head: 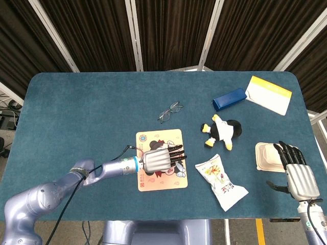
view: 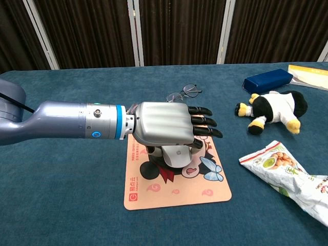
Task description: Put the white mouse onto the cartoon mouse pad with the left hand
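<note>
The cartoon mouse pad (head: pixel 168 182) (view: pixel 174 192) lies flat near the table's front edge. My left hand (head: pixel 159 159) (view: pixel 166 125) hovers low over the pad's middle, palm down, fingers stretched out toward the right. The thumb is tucked beneath the palm. The white mouse is under the hand, hidden in the head view but visible in the chest view, gripped between thumb and palm as far as I can tell. My right hand (head: pixel 299 176) hovers at the table's front right corner with its fingers apart and nothing in it.
Glasses (head: pixel 170 111) (view: pixel 183 94) lie just behind the pad. A plush penguin (head: pixel 225 131), a snack bag (head: pixel 220 181) and a white box (head: pixel 267 155) are to the right. A blue case (head: pixel 230 98) and a yellow-white book (head: pixel 269 94) sit at the back right.
</note>
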`<state>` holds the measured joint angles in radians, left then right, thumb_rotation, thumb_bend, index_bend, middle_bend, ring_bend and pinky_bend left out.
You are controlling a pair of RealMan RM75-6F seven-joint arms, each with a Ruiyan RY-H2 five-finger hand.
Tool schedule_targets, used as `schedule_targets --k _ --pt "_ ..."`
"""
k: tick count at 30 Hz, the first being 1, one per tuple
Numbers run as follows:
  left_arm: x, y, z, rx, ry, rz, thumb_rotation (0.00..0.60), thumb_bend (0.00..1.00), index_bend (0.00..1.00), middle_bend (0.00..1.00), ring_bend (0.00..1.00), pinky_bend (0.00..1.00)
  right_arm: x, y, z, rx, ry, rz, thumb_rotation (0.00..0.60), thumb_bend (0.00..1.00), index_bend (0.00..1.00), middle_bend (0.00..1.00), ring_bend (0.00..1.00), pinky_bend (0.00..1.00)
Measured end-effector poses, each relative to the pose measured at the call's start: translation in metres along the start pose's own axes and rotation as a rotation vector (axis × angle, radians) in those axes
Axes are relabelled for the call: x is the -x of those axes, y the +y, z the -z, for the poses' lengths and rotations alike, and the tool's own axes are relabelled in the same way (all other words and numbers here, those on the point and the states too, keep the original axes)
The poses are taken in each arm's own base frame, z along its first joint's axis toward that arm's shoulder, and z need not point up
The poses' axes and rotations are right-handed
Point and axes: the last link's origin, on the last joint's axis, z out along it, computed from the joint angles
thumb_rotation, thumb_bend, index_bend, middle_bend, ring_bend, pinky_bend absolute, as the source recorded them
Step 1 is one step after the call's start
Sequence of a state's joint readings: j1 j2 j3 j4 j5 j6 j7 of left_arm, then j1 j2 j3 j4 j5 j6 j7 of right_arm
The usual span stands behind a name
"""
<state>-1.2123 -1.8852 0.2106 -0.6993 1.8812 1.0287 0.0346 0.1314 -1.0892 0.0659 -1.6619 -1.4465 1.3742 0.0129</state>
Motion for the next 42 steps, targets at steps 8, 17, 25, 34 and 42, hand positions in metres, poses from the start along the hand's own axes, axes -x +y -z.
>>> schedule_targets --k 8,17,25,34,42 --pt "0.002 0.001 -0.002 0.046 0.029 -0.018 0.6 0.45 0.56 0.0 0.0 0.0 0.0 0.0 0.0 0.0 0.0 0.0 0.6 0.11 0.0 0.0 0.0 0.0" --pt "0.006 0.0 -0.001 0.053 0.029 -0.03 0.6 0.45 0.4 0.0 0.0 0.0 0.0 0.0 0.0 0.0 -0.001 -0.002 0.6 0.11 0.0 0.0 0.0 0.0" --pt "0.006 -0.002 0.002 0.046 0.036 -0.044 0.6 0.42 0.17 0.0 0.0 0.0 0.0 0.0 0.0 0.0 -0.001 -0.001 0.6 0.11 0.0 0.0 0.0 0.0" --pt "0.004 -0.004 0.007 0.044 0.052 -0.053 0.6 0.38 0.11 0.0 0.0 0.0 0.0 0.0 0.0 0.0 0.0 0.0 0.6 0.11 0.0 0.0 0.0 0.0" --pt "-0.003 -0.018 0.022 0.0 0.094 -0.059 0.6 0.38 0.08 0.0 0.0 0.0 0.0 0.0 0.0 0.0 0.0 0.001 0.6 0.11 0.0 0.0 0.0 0.0"
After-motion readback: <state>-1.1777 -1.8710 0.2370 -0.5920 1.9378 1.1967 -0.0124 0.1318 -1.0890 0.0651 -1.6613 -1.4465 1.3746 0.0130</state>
